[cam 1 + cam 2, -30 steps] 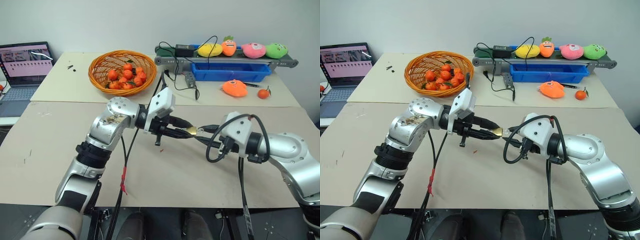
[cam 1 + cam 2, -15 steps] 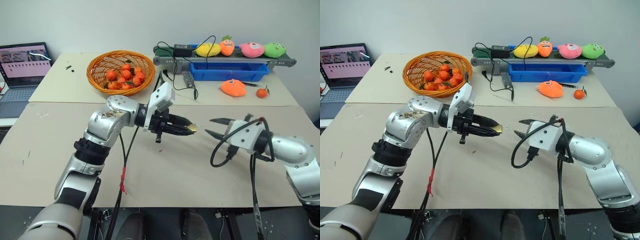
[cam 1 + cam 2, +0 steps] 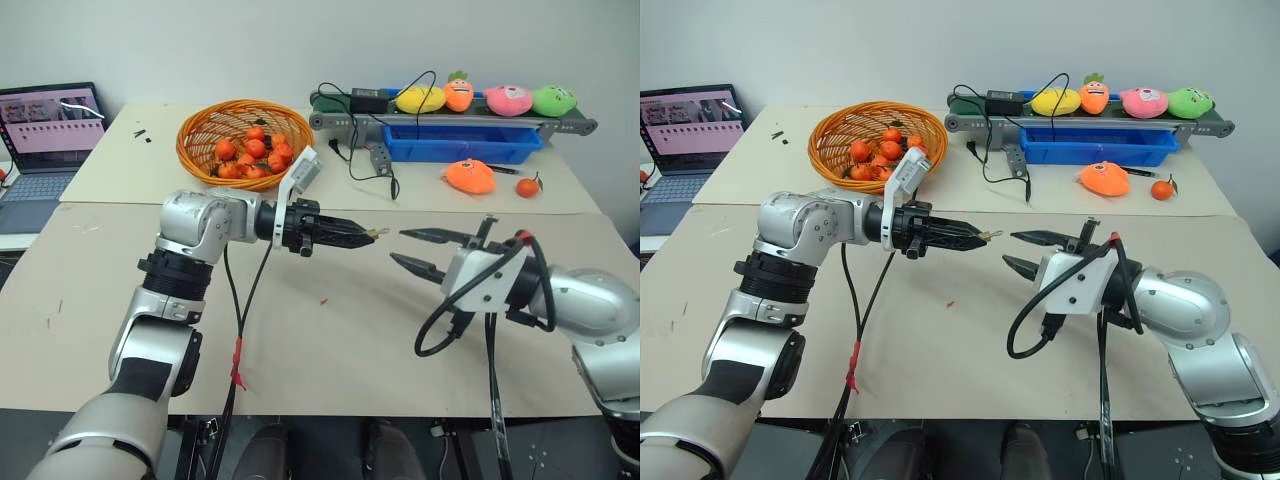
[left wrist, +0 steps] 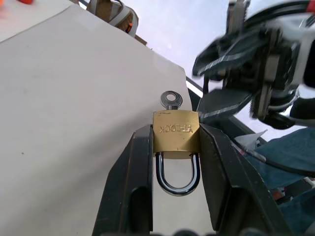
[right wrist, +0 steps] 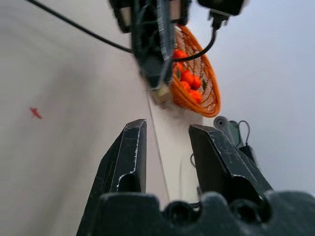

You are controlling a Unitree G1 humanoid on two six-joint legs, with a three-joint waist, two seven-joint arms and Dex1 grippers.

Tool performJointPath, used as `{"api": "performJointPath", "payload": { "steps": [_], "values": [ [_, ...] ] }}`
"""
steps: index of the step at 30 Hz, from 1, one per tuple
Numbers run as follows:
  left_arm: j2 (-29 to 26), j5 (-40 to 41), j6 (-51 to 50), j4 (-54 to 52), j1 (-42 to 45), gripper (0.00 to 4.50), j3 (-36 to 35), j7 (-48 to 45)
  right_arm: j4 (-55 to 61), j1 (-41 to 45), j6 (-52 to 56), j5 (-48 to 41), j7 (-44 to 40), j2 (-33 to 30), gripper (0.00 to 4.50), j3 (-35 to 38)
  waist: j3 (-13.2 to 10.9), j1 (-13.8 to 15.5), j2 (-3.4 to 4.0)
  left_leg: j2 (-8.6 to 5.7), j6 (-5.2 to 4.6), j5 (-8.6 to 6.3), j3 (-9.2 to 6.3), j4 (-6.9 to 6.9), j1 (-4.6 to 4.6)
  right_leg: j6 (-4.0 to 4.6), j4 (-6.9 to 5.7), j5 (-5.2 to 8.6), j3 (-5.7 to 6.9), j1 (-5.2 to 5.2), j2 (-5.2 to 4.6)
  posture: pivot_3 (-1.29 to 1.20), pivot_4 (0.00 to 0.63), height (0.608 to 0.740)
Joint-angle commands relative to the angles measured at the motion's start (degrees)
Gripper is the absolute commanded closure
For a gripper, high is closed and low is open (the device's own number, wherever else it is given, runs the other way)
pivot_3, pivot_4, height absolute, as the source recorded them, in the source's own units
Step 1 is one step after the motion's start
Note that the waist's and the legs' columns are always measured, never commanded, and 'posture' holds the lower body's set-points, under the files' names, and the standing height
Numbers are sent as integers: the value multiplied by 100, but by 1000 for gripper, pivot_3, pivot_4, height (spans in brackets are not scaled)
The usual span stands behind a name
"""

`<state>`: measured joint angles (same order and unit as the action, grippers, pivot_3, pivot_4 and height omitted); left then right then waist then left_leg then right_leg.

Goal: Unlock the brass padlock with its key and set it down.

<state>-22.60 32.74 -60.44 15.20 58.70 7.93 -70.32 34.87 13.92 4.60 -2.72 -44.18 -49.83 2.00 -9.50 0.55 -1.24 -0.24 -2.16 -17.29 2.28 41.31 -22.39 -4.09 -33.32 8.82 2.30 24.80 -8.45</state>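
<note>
My left gripper point(image 3: 362, 236) is shut on the brass padlock point(image 4: 175, 135), held above the table point(image 3: 330, 350). Its two fingers point(image 4: 133, 172) clamp the brass body from both sides. The silver shackle point(image 4: 177, 180) points back toward the wrist and looks closed. The key point(image 4: 171, 100) sticks out of the padlock's far end, toward my right gripper point(image 3: 410, 250). That gripper hangs open and empty a short way off, its fingers stacked one above the other. The right wrist view shows the padlock point(image 5: 161, 93) ahead of the open fingers point(image 5: 129, 152).
An orange basket point(image 3: 200, 160) of tangerines stands behind the left arm, with a laptop point(image 3: 50, 130) at far left. A blue tray point(image 3: 460, 145), a conveyor with plush toys point(image 3: 505, 100), an orange plush point(image 3: 468, 176) and a tangerine point(image 3: 527, 187) sit at the back right. A red speck point(image 3: 323, 300) lies on the table.
My right gripper has let go at the key, risen a little and rolled. The left gripper has rolled and moved slightly away with the padlock still in it.
</note>
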Motion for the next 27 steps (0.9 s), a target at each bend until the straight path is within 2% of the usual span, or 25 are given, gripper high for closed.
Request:
{"api": "performJointPath", "payload": {
  "steps": [1,9,12,15,27],
  "values": [
    [17,199,-101,-206,139,3691,-95,-1,-16,-83,-432,106,-36,-73,2726,232,0,-1,0,0,0,0,0,1,1,0,-1,0,0,-1,0,0,150,740],
    [-45,335,-290,-537,26,3691,-82,71,-317,-16,-834,228,-26,10,2726,196,0,-10,0,1,1,1,-3,-3,4,0,0,0,-1,-2,0,0,150,740],
    [-168,318,-273,-651,-32,3691,14,-8,-351,6,-882,221,-12,33,3417,203,0,-9,0,1,1,1,-2,-2,3,0,1,0,-1,-2,0,0,150,740],
    [-229,324,-251,-657,-30,3691,77,-39,-364,37,-930,254,10,44,4388,206,0,-9,0,1,2,1,-3,-3,4,0,0,0,-1,-2,0,0,150,740],
    [-163,320,-189,-523,90,3691,221,-107,-175,162,-772,328,51,194,4388,110,0,-7,0,0,2,1,-2,-3,4,0,1,0,0,-3,0,0,150,740]
  ]
}}
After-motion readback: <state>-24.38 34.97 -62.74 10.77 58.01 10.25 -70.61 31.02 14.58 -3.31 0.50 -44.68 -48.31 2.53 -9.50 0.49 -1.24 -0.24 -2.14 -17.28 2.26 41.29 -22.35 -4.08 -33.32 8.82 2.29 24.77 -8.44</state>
